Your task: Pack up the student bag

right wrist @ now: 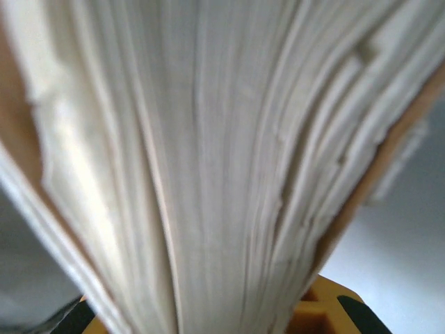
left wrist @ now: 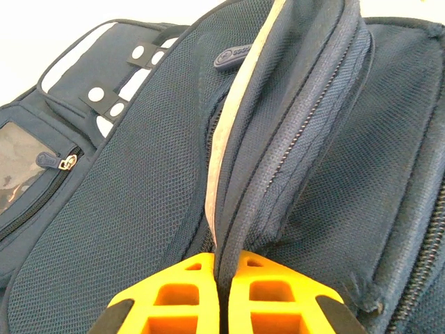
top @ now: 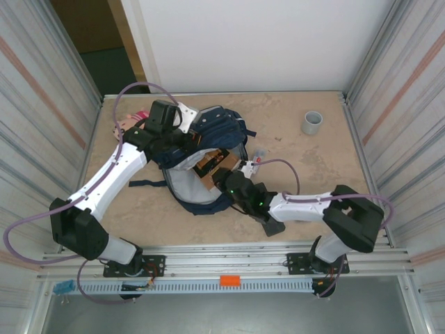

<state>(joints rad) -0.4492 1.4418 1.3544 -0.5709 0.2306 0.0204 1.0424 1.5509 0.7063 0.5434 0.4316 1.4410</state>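
The student bag (top: 215, 129) is a navy backpack lying left of the table's middle, its mouth held open so the grey lining (top: 182, 186) shows. My left gripper (top: 188, 138) is shut on a fold of the bag's zipper edge (left wrist: 278, 139); the orange fingers (left wrist: 174, 292) pinch the fabric between them. My right gripper (top: 226, 179) is shut on a book (top: 209, 164) with an orange and black cover, which sits at the bag's opening. Up close, the book's white pages (right wrist: 208, 167) fan out above one orange finger (right wrist: 323, 313).
A grey cup (top: 312, 123) stands at the back right. Something pink (top: 132, 122) lies behind the left arm. A small red-tipped object (top: 258, 158) rests right of the bag. A dark strap (top: 146, 184) trails left on the table. Corrugated walls close in both sides.
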